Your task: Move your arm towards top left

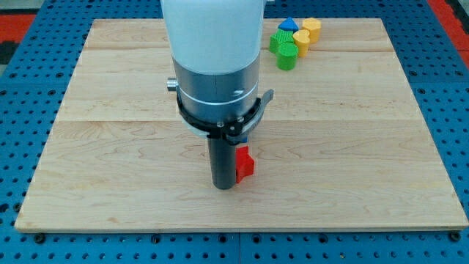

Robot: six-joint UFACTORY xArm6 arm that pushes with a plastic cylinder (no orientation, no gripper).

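**Tip Low on the Board, Top-Left Corner Yet to Be Reached**

No claw here, so nothing to call released, clenched or grasping: only a straight dark rod under a white and grey metal housing. Tip [223, 186] resting on the wooden board [110, 147], below the centre and closer to the bottom edge than to the top, touching or just beside the red block [244, 163] on the view's right of the rod. Cannot tell for certain whether contact is made.

Judged from this position, most of the travel remaining: top-left corner of the board well apart from the tip, with bare wood lying between. No block standing in that path.

Board of pale, smooth planks with visible grain and seams, set on a blue perforated surface [22, 235]. Red block angular, matte, plastic-looking. Near the top edge, right of centre, a tight cluster: green cylinder [286, 56], a second green block [278, 40] of unclear shape behind it, yellow block [300, 39], another yellow block [312, 28], and a blue triangular block [289, 26], all well apart from the tip.
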